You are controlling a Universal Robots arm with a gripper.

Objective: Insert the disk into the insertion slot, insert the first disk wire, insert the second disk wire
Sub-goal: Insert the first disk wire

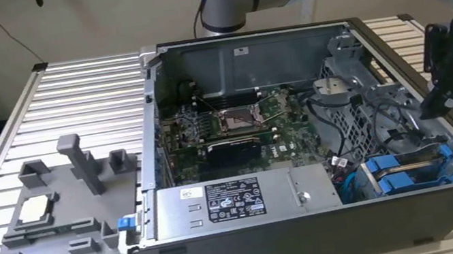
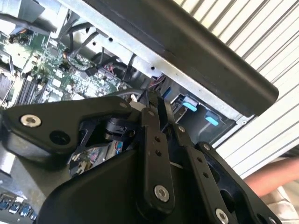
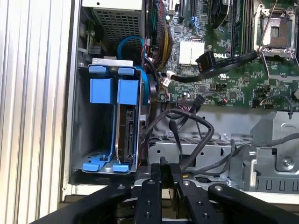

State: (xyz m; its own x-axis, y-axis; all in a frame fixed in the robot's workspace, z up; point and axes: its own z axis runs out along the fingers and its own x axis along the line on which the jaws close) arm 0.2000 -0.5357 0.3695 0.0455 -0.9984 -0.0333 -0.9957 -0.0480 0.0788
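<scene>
Apparently past step 1, the disk [image 3: 127, 135] sits in the insertion slot [image 3: 96, 135] while the end effector [image 3: 166, 164], narrow and likely pinching a cable, hovers near loose cables [image 3: 196, 125]; wire 1 likely needs a precise pinch.

Table [image 1: 63, 85]: silver, ribbed in parallel slats.
Case [image 1: 320, 242]: black shell, grey inside.
Motherboard [image 1: 235, 122]: green, finely speckled.
Insertion slot [image 3: 86, 135]: grey sheet metal, bright blue fittings.
Power-supply box [image 1: 177, 214]: grey, black-and-white label.
Gripper [image 1: 437, 109]: matt black.
Fixture tray [image 1: 51, 232], left: plain mid-grey.
</scene>
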